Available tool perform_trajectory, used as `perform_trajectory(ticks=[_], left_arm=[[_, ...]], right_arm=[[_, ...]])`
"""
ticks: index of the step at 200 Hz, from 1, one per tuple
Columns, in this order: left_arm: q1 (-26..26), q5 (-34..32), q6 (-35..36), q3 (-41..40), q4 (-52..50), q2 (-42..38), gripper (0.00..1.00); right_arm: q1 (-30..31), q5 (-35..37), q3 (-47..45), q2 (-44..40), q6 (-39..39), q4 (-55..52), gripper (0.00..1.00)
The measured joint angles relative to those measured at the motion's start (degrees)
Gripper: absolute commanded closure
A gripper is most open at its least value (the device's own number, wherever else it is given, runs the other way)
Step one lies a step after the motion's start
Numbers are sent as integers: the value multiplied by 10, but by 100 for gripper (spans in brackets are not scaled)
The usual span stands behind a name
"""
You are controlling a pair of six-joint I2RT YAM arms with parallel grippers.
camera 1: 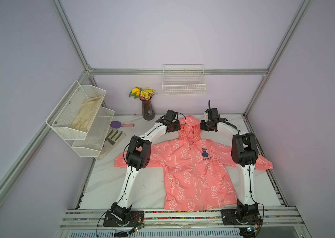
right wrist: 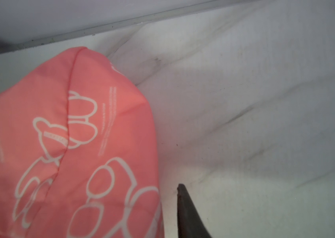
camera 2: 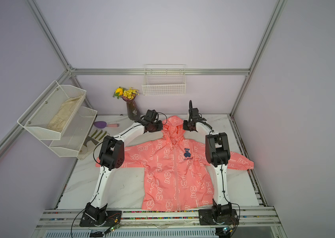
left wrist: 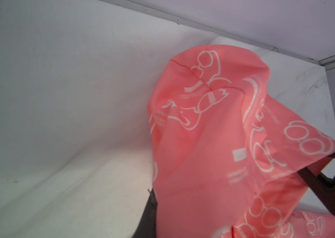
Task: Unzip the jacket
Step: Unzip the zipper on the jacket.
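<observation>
The coral-pink jacket point(camera 1: 193, 171) point(camera 2: 174, 171) lies front up on the marble table point(camera 1: 121, 185), sleeves spread, hood toward the back wall. Its front zipper point(camera 1: 195, 177) runs closed from collar to hem. My left gripper point(camera 1: 178, 126) point(camera 2: 160, 126) is at the hood's left edge, shut on the hood cloth. In the left wrist view the raised hood point(left wrist: 214, 134) hides all but one dark finger point(left wrist: 151, 212). My right gripper point(camera 1: 203, 126) point(camera 2: 185, 126) is at the hood's right edge. In its wrist view one finger point(right wrist: 185, 210) shows beside the hood point(right wrist: 69, 144); the cloth hides its other finger.
A dark vase of yellow flowers point(camera 1: 148, 109) stands just behind the left gripper. A purple brush point(camera 1: 121, 124) and a grey-white work glove point(camera 1: 114, 137) lie back left. A white mesh shelf point(camera 1: 65, 123) holding beige cloth point(camera 1: 87, 113) hangs left; a wire basket point(camera 1: 184, 82) hangs on the back wall.
</observation>
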Motion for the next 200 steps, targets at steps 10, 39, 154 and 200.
perform_trajectory(ticks=[10,39,154,200], left_arm=[[3,-5,10,0,-2,0,95],[8,-16,40,0,-4,-2,96],[32,-22,-15,-210,91,-124,76],[51,-35,-69,-330,137,-173,64]], right_arm=[[-1,0,-3,-1,3,7,94],[0,-2,-41,-18,0,45,100],[7,-3,-250,-143,-21,180,84],[-4,-26,-262,-152,23,103,64]])
